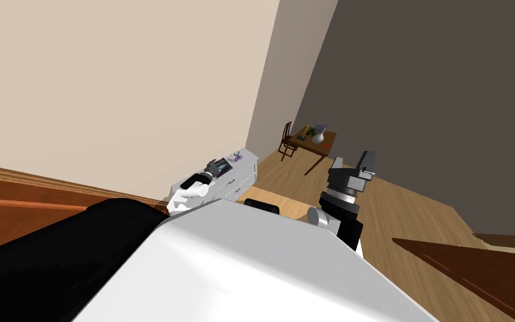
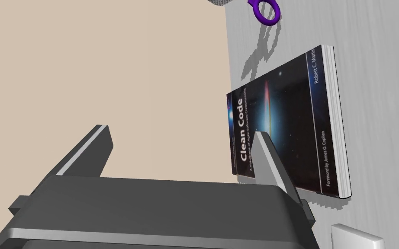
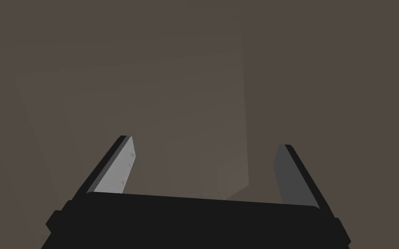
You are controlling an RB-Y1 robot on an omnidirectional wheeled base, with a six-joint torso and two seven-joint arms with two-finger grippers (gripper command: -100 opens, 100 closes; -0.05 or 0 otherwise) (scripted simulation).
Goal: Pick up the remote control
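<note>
My left gripper (image 2: 181,137) is open over the back edge of a white dresser (image 2: 380,86), with one finger (image 2: 263,151) above a dark book titled Clean Code (image 2: 289,125) and the other in front of the beige wall. Purple scissors (image 2: 265,11) lie beyond the book. A small grey thing (image 2: 220,1) at the dresser's edge is too cut off to name. In the head view the left gripper (image 1: 217,166) hangs over the dresser (image 1: 245,170) near the scissors (image 1: 237,157). My right gripper (image 1: 356,162) is raised and open (image 3: 205,145), holding nothing.
A flat white object (image 2: 355,237) lies on the dresser close to the book's near corner. A small wooden table (image 1: 320,146) with a vase and a chair (image 1: 287,142) stands at the far wall. Dark wooden furniture (image 1: 474,274) is at my right, a black shape (image 1: 55,257) at my left.
</note>
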